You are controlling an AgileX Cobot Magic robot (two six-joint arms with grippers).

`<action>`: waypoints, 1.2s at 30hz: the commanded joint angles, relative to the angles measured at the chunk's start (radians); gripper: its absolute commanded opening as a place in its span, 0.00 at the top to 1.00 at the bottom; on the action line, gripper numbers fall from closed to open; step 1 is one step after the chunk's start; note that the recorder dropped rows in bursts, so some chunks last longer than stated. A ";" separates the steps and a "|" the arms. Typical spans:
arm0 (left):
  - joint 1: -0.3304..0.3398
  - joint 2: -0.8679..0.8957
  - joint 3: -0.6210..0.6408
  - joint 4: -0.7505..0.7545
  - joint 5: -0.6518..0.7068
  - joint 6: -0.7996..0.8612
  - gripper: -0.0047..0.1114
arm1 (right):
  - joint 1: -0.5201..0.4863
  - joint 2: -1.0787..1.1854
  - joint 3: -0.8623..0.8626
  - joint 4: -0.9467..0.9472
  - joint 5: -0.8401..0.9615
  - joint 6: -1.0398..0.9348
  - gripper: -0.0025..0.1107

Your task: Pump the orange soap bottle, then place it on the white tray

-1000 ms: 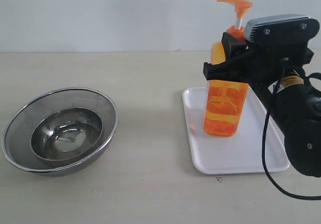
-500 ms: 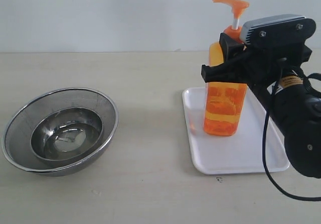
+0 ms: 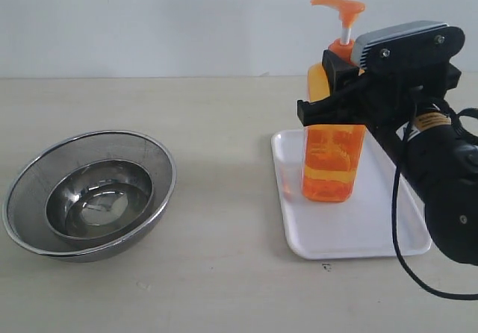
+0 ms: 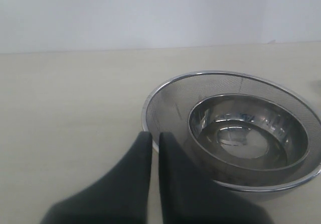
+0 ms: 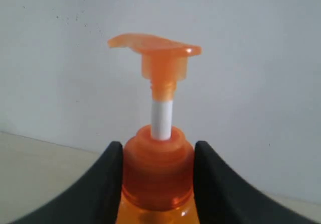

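Observation:
The orange soap bottle [image 3: 332,165] stands about upright on the white tray [image 3: 358,232], near the tray's left part; its base looks down on the tray floor. My right gripper [image 3: 332,86] is shut on the bottle's shoulder and collar, just under the raised orange pump head [image 3: 338,4]. In the right wrist view the two black fingers press both sides of the bottle's orange collar [image 5: 158,174], with the right gripper [image 5: 158,151] centred on it. My left gripper [image 4: 151,133] is shut and empty, well above the table beside the steel bowls; the exterior view does not show it.
Two nested round steel bowls [image 3: 89,195] sit on the table at the left, and their rim [image 4: 150,103] lies just past my left fingertips. The right arm and its black cable [image 3: 396,228] hang over the tray's right side. A pale wall closes the back.
The right gripper and the top of the bottle have shifted a little to the left; the bottle's base has barely moved on the tray. The bowls are unchanged.

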 commanded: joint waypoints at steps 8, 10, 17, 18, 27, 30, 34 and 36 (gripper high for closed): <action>0.003 -0.003 0.003 -0.005 0.000 0.003 0.92 | 0.001 -0.128 -0.004 -0.012 0.087 -0.075 0.98; 0.003 -0.003 0.003 -0.005 0.000 0.003 0.92 | 0.001 -0.130 -0.002 -0.012 0.098 -0.081 0.98; 0.003 -0.003 0.003 -0.005 0.000 0.003 0.92 | 0.001 -0.130 0.065 0.013 0.029 -0.080 0.98; 0.003 -0.003 0.003 -0.005 0.000 0.003 0.92 | 0.001 -0.130 0.077 0.013 0.018 -0.080 0.98; 0.003 -0.003 0.003 -0.005 0.000 0.003 0.92 | 0.001 -0.130 0.088 0.016 0.112 -0.129 0.85; 0.003 -0.003 0.003 -0.005 0.000 0.003 0.92 | 0.001 -0.130 0.088 0.016 0.121 -0.089 0.62; 0.003 -0.003 0.003 -0.005 0.000 0.003 0.92 | 0.001 -0.130 0.088 0.028 0.140 -0.089 0.41; 0.003 -0.003 0.003 -0.005 0.000 0.003 0.92 | 0.001 -0.130 0.088 0.029 0.160 -0.094 0.41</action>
